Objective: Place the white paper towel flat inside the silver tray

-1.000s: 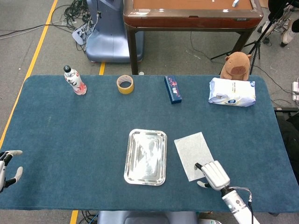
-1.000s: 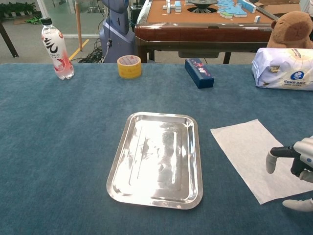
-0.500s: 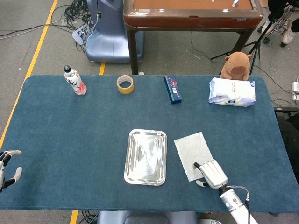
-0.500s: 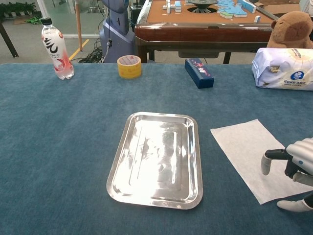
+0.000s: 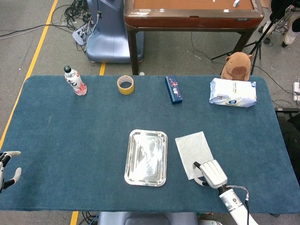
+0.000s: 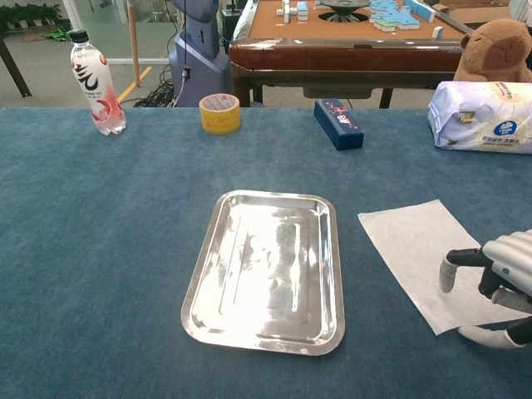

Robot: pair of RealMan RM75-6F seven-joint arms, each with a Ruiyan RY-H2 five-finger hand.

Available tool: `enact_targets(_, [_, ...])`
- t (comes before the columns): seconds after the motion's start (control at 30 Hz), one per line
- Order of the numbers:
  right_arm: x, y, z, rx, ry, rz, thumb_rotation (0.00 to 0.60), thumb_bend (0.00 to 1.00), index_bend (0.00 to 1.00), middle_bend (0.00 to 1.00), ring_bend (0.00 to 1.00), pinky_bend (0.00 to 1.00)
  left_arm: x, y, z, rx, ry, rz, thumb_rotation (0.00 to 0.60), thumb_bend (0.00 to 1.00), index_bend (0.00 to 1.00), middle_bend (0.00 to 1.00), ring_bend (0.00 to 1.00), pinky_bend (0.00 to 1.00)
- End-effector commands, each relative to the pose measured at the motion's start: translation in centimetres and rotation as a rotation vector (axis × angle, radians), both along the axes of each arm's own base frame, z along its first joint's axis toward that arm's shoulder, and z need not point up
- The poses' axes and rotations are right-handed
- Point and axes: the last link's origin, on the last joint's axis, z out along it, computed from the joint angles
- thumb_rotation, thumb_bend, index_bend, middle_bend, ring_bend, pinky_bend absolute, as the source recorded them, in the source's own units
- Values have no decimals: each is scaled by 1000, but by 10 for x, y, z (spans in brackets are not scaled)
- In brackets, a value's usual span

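Over at the far left edge of the blue counter [image 5: 70,136], the left robot hand [image 5: 5,168] is idling with its fingers spread apart and nothing in them, well away from the action. Moving along, a drinks bottle [image 6: 94,81] is standing upright at the back, with a yellow tape roll [image 6: 219,112] beside it. Centre stage, the silver tray [image 6: 326,264] is lying bare and shiny, waiting for its delivery. Just right of it, apart from its rim, the white paper towel [image 6: 411,241] is lying flat on the cloth, slightly skewed. Behind, a dark blue box [image 6: 337,123], a pack of tissues [image 6: 478,116] and a brown plush toy [image 6: 497,50] are sitting at the back.

Now the right robot hand [image 6: 490,287] is hovering at the towel's near right corner, fingers parted, one fingertip [image 6: 446,278] pointing down at the sheet and the thumb low by the edge, gripping nothing as yet. Whether that fingertip is actually touching, I cannot tell.

My read: this is the pickup. A thin sheet on nappy cloth wants a light pinch right at the corner, then a lift high enough to clear the tray rim, and a drag leftward so it is settling flat, not crumpling.
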Motion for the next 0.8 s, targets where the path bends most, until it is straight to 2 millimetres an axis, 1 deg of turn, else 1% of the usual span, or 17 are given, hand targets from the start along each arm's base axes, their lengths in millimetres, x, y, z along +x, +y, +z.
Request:
enact_targets(0.03, [0,0,-1,4,-8,-6,600,271,447,1000,1000,1000,0,0,0,0,-1,0,600,382,293,307,227,399])
enact_targets(0.53, [4,-1,-2,22,-30,-22,600,321,447,1000,1000,1000,0,0,1,3,-2,3,600,382,293,307,227,399])
enact_targets(0.63, [4,-1,-2,23,-34,-22,600,354,447,1000,1000,1000,0,0,1,3,-3,3,600,381,293,307,227,399])
enact_targets(0.8, [5,-1,-2,25,-42,-22,600,441,447,1000,1000,1000,0,-1,1,3,-3,3,600,382,293,307,227,399])
